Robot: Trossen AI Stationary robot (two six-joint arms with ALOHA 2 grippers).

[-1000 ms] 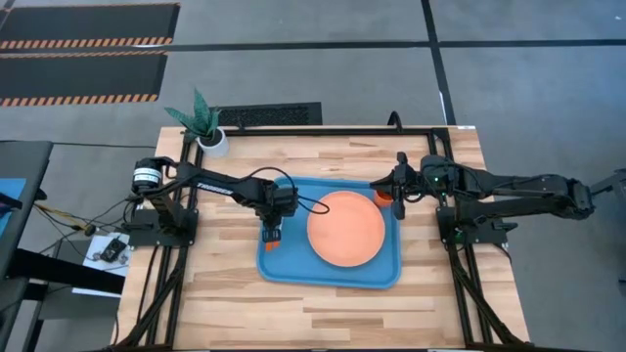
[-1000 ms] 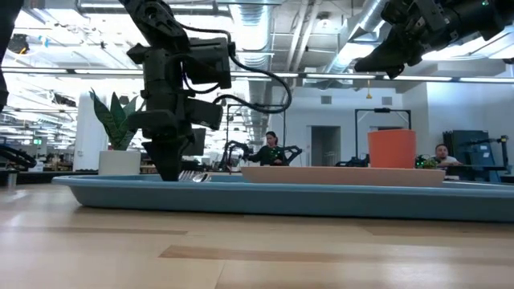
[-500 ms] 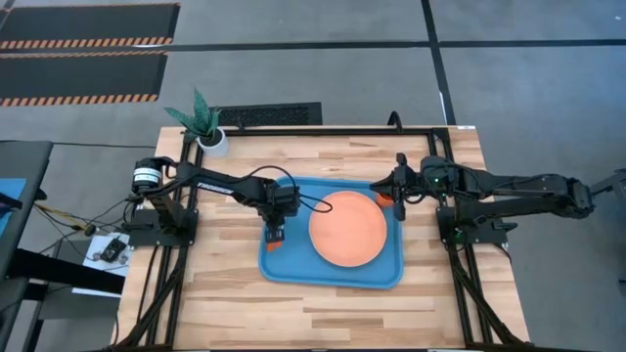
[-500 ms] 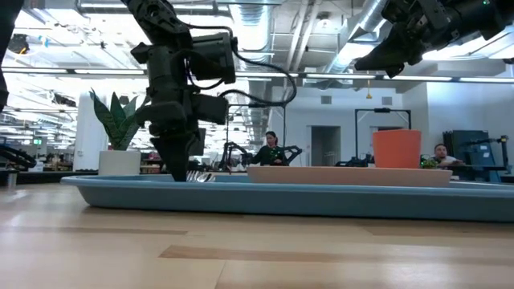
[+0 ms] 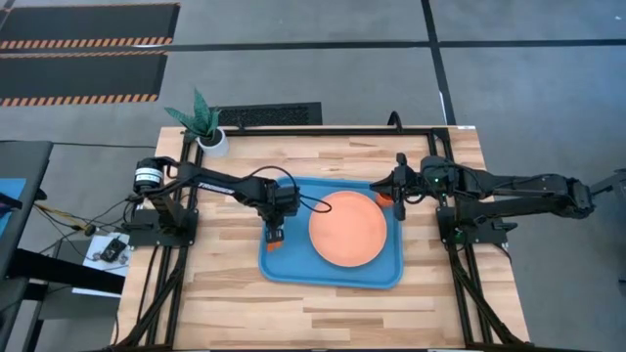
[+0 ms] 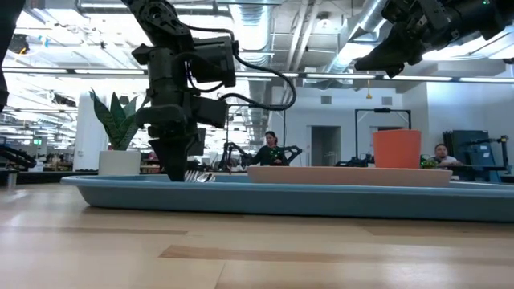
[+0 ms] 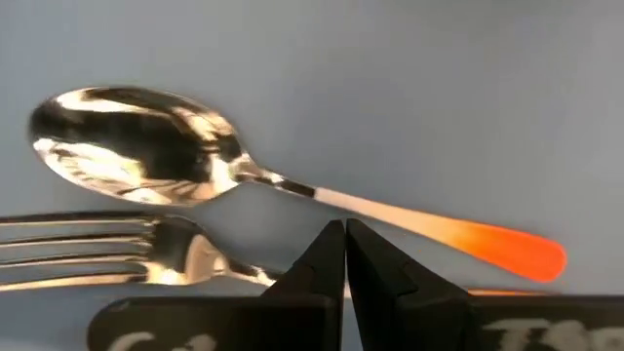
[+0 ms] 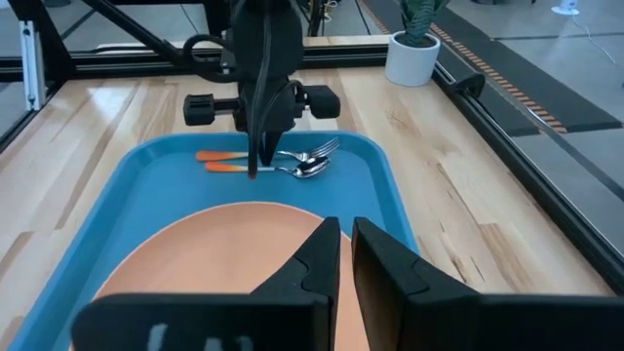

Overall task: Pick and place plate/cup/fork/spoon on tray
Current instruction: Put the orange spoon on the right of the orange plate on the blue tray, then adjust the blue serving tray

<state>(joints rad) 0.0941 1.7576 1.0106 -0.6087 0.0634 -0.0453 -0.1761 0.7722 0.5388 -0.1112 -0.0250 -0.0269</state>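
High view: the left gripper (image 5: 275,234), fingers shut and empty, stands at the blue tray (image 5: 333,278) left end. Left wrist view: the spoon (image 7: 244,180) and fork (image 7: 146,252) lie side by side crosswise just beyond it.

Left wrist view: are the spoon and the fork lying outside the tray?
No, the spoon and the fork lie side by side on the blue tray floor, just ahead of the left gripper.
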